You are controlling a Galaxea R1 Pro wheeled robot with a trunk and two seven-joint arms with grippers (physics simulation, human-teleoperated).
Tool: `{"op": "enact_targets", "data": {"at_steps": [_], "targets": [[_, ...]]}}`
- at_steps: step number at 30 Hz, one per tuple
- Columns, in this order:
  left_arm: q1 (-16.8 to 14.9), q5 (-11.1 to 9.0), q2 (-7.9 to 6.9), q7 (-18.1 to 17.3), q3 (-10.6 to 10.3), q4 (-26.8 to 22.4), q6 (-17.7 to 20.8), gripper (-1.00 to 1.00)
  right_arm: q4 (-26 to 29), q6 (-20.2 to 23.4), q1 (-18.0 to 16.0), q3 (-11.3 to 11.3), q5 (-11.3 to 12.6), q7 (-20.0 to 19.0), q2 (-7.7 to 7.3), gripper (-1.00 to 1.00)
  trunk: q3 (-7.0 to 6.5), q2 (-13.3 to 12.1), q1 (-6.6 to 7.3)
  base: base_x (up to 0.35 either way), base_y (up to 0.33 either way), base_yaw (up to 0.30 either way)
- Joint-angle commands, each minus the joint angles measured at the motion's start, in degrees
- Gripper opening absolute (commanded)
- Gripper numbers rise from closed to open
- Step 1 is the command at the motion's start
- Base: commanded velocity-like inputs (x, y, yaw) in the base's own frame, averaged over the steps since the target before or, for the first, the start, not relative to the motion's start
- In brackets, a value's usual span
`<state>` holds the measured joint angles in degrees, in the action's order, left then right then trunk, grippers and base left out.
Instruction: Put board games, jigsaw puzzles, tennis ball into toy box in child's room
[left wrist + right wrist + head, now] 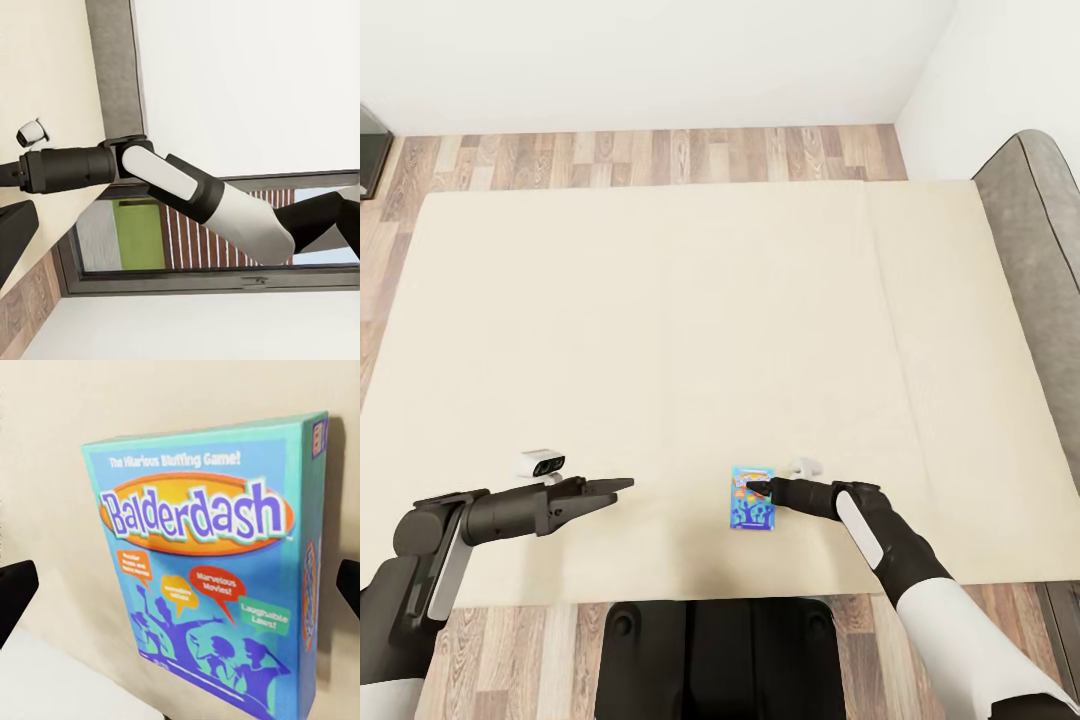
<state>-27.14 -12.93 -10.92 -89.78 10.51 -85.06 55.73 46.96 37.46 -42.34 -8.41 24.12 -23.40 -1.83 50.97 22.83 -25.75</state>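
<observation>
Setting: a wide cream bed [690, 330] seen from above in the head view, its grey headboard [1035, 250] along the right edge, wood plank floor [650, 155] and white walls beyond.
Board game: a small blue box [752, 497] lettered "Balderdash" lies flat on the mattress near the bed's near edge, a little right of the middle. In the right wrist view the blue box [214, 562] shows its printed face close up, with cream bedding behind it.
Right arm: reaches in from the near right corner, white upper sleeve then black forearm, stretched low across the bed toward the box.
Right gripper: the right gripper [757, 489] has its dark tip over the box's right side. In the right wrist view its two black fingers [15, 592] stand wide apart, one at each side of the box, spread and not touching it.
Left arm: bent at the elbow near the bed's near left corner, forearm level and pointing right.
Left gripper: the left gripper [615, 487] hovers over bare mattress, well apart from the box, its fingers spread wide apart with nothing between them.
</observation>
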Motion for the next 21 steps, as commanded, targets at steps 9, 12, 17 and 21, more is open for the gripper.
{"op": "enact_targets", "data": {"at_steps": [9,12,17,21], "targets": [[0.0,0.1,-0.06,-0.2,0.0,0.0,0.6,1.00,-0.1,0.2,0.0,-0.2,0.3,-0.1,0.15,1.00,0.06,0.1,-0.03,0.000,0.002,0.000],[0.0,0.1,-0.06,-0.2,0.0,0.0,0.6,1.00,-0.1,0.2,0.0,-0.2,0.4,-0.1,0.28,1.00,0.06,0.1,-0.03,0.000,0.044,0.000],[0.0,0.1,-0.07,-0.2,0.0,0.0,0.6,1.00,-0.2,0.2,0.0,-0.3,0.2,-0.1,0.54,1.00,0.06,0.1,-0.03,0.000,0.072,0.000],[0.0,0.0,-0.07,-0.2,0.0,0.0,0.6,1.00,-0.2,0.2,0.0,-0.3,0.1,-0.1,0.67,1.00,0.06,0.1,-0.03,0.000,0.032,0.000]]}}
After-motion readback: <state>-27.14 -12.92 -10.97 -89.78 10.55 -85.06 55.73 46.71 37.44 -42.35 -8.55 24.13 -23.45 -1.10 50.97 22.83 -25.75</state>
